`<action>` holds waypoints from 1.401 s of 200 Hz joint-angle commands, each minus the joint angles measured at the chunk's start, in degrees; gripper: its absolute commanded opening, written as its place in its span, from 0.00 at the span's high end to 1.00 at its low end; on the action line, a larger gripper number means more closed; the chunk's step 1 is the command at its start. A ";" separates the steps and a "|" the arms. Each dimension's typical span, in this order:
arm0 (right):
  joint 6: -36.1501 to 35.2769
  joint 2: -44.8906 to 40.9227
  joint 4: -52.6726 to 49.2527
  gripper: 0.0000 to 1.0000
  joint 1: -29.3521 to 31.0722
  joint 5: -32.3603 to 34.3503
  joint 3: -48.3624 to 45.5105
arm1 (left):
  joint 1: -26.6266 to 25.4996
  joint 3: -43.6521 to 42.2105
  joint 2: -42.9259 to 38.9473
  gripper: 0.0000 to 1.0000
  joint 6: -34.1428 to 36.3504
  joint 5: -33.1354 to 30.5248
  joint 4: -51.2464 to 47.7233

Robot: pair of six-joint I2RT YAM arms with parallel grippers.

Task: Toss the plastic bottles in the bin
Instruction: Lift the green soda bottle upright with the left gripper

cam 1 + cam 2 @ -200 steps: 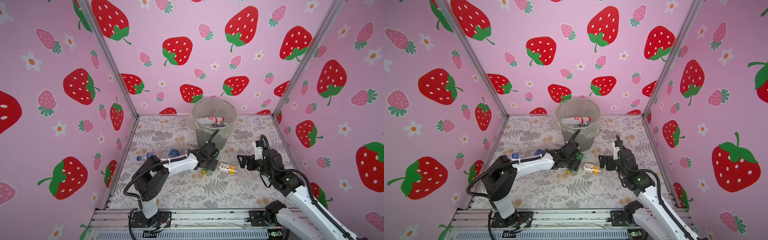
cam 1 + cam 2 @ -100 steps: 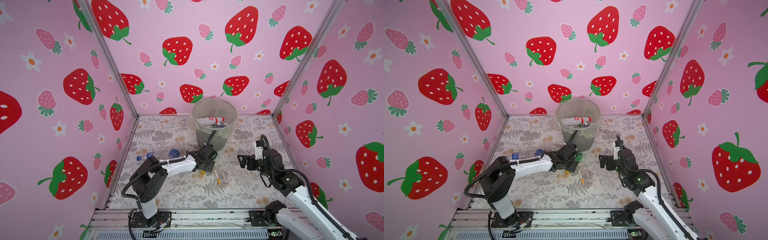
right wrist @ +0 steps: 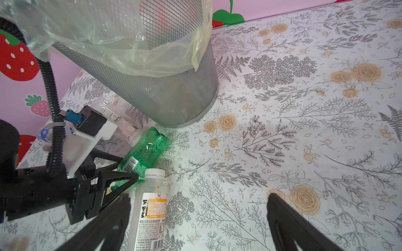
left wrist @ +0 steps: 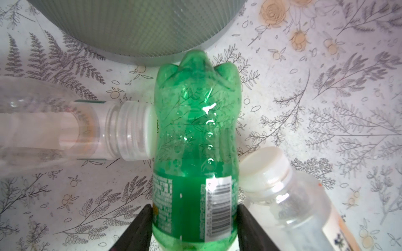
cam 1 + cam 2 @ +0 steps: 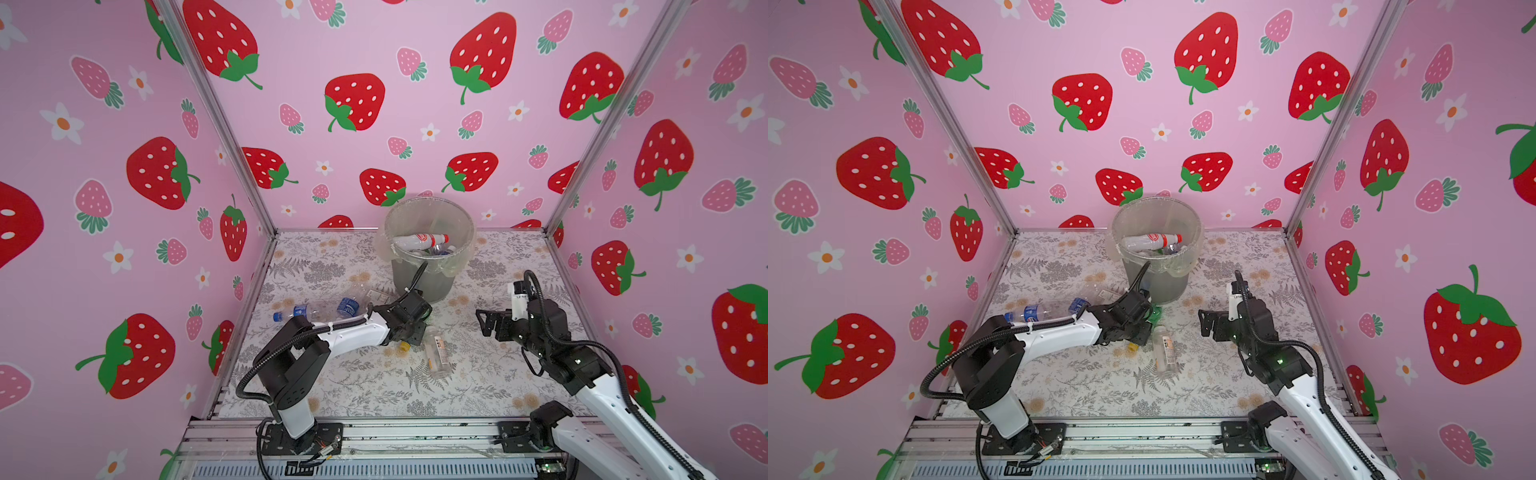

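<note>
Clamps with the left gripper [image 4: 194, 207] the green clear plastic bottle [image 4: 195, 130] at its label, flat on the flowered table [image 3: 304, 130], just beside the round grey mesh bin [image 5: 419, 282]. Holds the right gripper [image 3: 199, 195] wide open and empty, near a whitish yellow-labelled bottle [image 3: 152, 208].

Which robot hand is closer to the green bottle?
Left. The left gripper clasps the green bottle on both sides. The right gripper hovers open, apart from it, beyond the white-capped bottle.
</note>
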 commanded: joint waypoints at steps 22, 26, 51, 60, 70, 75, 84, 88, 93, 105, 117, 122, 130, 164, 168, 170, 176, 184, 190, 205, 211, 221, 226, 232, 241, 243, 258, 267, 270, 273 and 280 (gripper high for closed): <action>0.84 -1.12 -1.17 0.01 -0.17 0.50 0.30 | 0.01 -1.81 0.15 0.45 -0.90 -0.66 -0.72; 0.84 -1.01 -1.16 0.01 -0.22 0.41 0.31 | -0.05 -1.76 0.33 0.44 -0.87 -0.71 -0.60; 0.92 -0.90 -1.06 0.01 -0.23 0.38 0.25 | 0.02 -1.30 1.76 0.37 -1.12 -1.02 -0.46; 0.88 -0.97 -1.07 0.01 -0.18 0.33 0.34 | -0.04 -1.11 2.17 0.35 -1.25 -1.15 -0.45; 0.92 -0.98 -1.07 0.01 -0.17 0.34 0.28 | 0.02 -0.88 2.53 0.34 -1.41 -1.37 -0.45; 0.92 -1.03 -1.19 0.01 -0.22 0.37 0.30 | 0.02 -0.84 2.74 0.32 -1.37 -1.37 -0.32; 0.84 -0.95 -1.24 0.01 -0.23 0.34 0.45 | 0.01 -0.59 2.92 0.32 -1.47 -1.37 -0.44; 0.75 -1.04 -1.33 0.01 -0.23 0.32 0.47 | -0.05 -0.53 2.93 0.32 -1.51 -1.48 -0.38; 0.73 -0.91 -1.41 0.01 -0.23 0.42 0.58 | 0.02 -0.53 3.01 0.32 -1.49 -1.51 -0.37; 0.75 -0.98 -1.46 0.01 -0.23 0.57 0.64 | 0.02 -0.42 2.85 0.33 -1.50 -1.60 -0.35; 0.75 -1.08 -1.46 0.01 -0.23 0.59 0.68 | 0.02 -0.31 2.55 0.36 -1.56 -1.54 -0.49; 0.75 -1.08 -1.46 0.01 -0.23 0.66 0.62 | 0.01 -0.23 2.34 0.38 -1.55 -1.42 -0.61; 0.83 -1.15 -1.51 0.01 -0.23 0.70 0.67 | 0.02 -0.09 1.84 0.40 -1.68 -1.03 -0.79; 0.92 -1.33 -1.50 0.01 -0.23 0.57 0.53 | -0.54 -1.22 -2.72 0.44 -2.37 0.48 -1.46; 0.92 -1.41 -1.52 0.01 -0.23 0.61 0.49 | -0.66 -1.50 -3.59 0.44 -2.46 0.47 -1.57; 0.92 -1.46 -1.55 0.01 -0.23 0.55 0.51 | -0.66 -1.68 -3.99 0.44 -2.58 0.37 -1.65; 0.94 -1.63 -1.50 0.01 -0.22 0.62 0.47 | -0.76 -2.03 -5.22 0.44 -3.12 0.01 -1.96; 1.09 -1.75 -1.56 0.01 -0.23 0.59 0.39 | -0.80 -2.79 -6.87 0.45 -4.03 -0.35 -2.49; 1.14 -1.82 -1.51 0.01 -0.23 0.59 0.20 | -0.84 -3.37 -8.18 0.45 -4.50 -0.40 -2.93; 1.43 -2.03 -1.29 0.01 -0.23 0.54 -0.13 | -0.91 -4.86 -11.39 0.47 -6.01 -0.53 -3.83; 1.52 -1.99 -1.18 0.01 -0.23 0.44 -0.27 | -0.97 -5.66 -12.76 0.47 -6.50 -0.33 -3.83; 1.71 -1.95 -0.91 0.01 -0.22 0.25 -0.46 | -1.03 -7.08 -15.35 0.47 -7.32 -0.15 -3.66; 1.87 -1.94 -0.82 0.01 -0.23 0.15 -0.67 | -1.23 -7.72 -16.74 0.47 -7.69 -0.18 -3.70; 1.95 -1.97 -0.61 0.01 -0.23 0.11 -0.77 | -1.28 -8.54 -18.47 0.47 -8.03 -0.33 -3.68; 2.19 -2.03 -0.39 0.01 -0.22 0.15 -0.91 | -1.38 -9.72 -21.28 0.48 -8.39 -0.71 -3.79; 2.23 -2.03 -0.39 0.01 -0.22 0.17 -0.98 | -1.39 -10.02 -21.78 0.48 -8.57 -0.92 -3.79; 2.59 -2.14 -0.05 0.01 -0.23 0.37 -1.27 | -1.52 -12.01 -27.17 0.48 -9.76 -2.73 -3.87; 2.75 -2.13 0.15 0.01 -0.20 0.43 -1.51 | -1.49 -12.86 -30.47 0.49 -9.81 -3.84 -4.26; 2.72 -2.13 0.20 0.01 -0.22 0.44 -1.54 | -1.45 -13.09 -31.60 0.49 -9.87 -4.05 -4.38; 2.81 -2.08 0.27 0.01 -0.23 0.46 -1.62 | -1.40 -13.34 -32.71 0.48 -9.94 -4.33 -4.41; 2.93 -1.99 0.27 0.01 -0.20 0.50 -1.72 | -1.33 -13.78 -35.02 0.49 -9.87 -5.26 -4.94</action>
